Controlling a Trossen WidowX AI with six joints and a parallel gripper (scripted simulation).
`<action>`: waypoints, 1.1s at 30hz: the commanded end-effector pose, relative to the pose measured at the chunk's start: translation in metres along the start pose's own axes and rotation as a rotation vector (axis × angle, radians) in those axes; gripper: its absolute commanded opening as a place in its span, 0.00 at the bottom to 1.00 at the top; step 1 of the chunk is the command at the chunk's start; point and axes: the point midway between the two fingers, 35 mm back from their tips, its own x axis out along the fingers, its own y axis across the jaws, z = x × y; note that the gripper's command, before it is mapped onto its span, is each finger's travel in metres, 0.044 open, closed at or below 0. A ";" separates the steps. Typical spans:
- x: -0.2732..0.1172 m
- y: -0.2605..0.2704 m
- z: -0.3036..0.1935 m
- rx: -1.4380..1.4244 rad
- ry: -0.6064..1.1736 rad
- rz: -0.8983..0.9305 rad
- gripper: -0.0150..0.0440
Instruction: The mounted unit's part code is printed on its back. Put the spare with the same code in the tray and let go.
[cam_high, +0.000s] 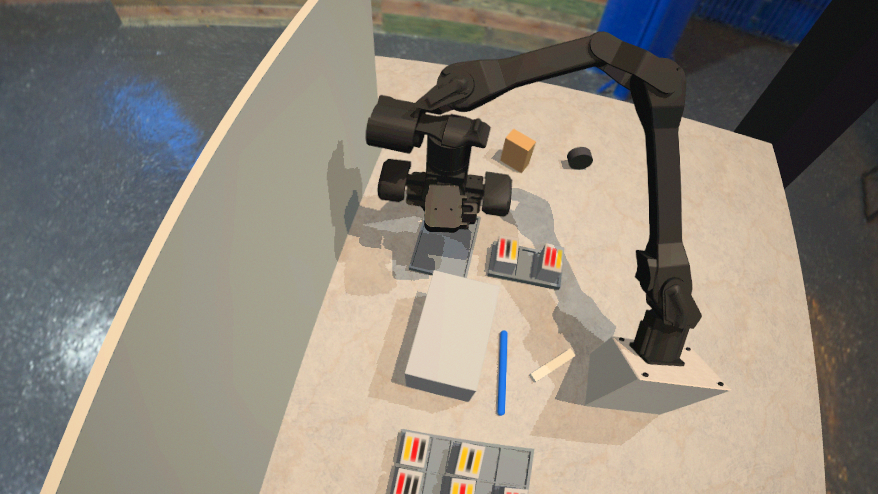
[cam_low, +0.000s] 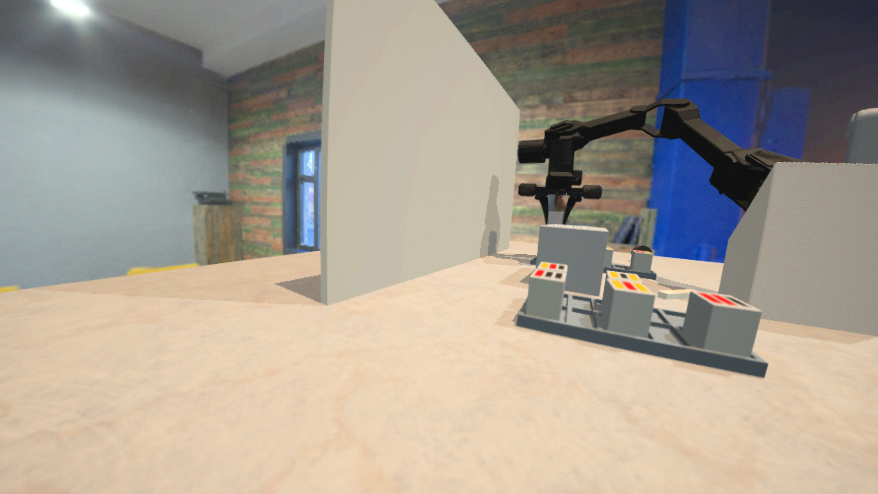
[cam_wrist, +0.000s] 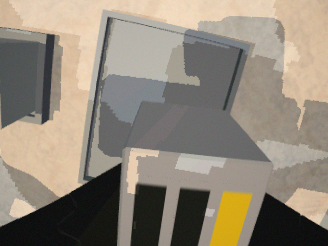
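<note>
On a pale stone-patterned table, my gripper (cam_high: 446, 211) is clamped on the black-black-yellow spare (cam_wrist: 194, 226), hanging directly above the grey tray (cam_wrist: 170, 95), whose long axis runs away from me.

Black-black-yellow spare (cam_wrist: 194, 226) above tray (cam_wrist: 167, 59)

Matt finishes throughout

The tray (cam_wrist: 100, 93) looks like smooth grey plastic; the held spare (cam_wrist: 194, 226), lower centre, has flat painted stripes; the table top (cam_high: 706, 245) reads as mottled beige stone; the gripper (cam_high: 445, 208) matt black.
</note>
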 end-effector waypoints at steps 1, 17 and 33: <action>0.004 0.000 0.001 -0.007 -0.002 0.000 0.25; 0.019 0.001 0.000 -0.007 0.000 -0.001 0.25; 0.034 0.003 -0.001 -0.007 0.003 -0.001 0.25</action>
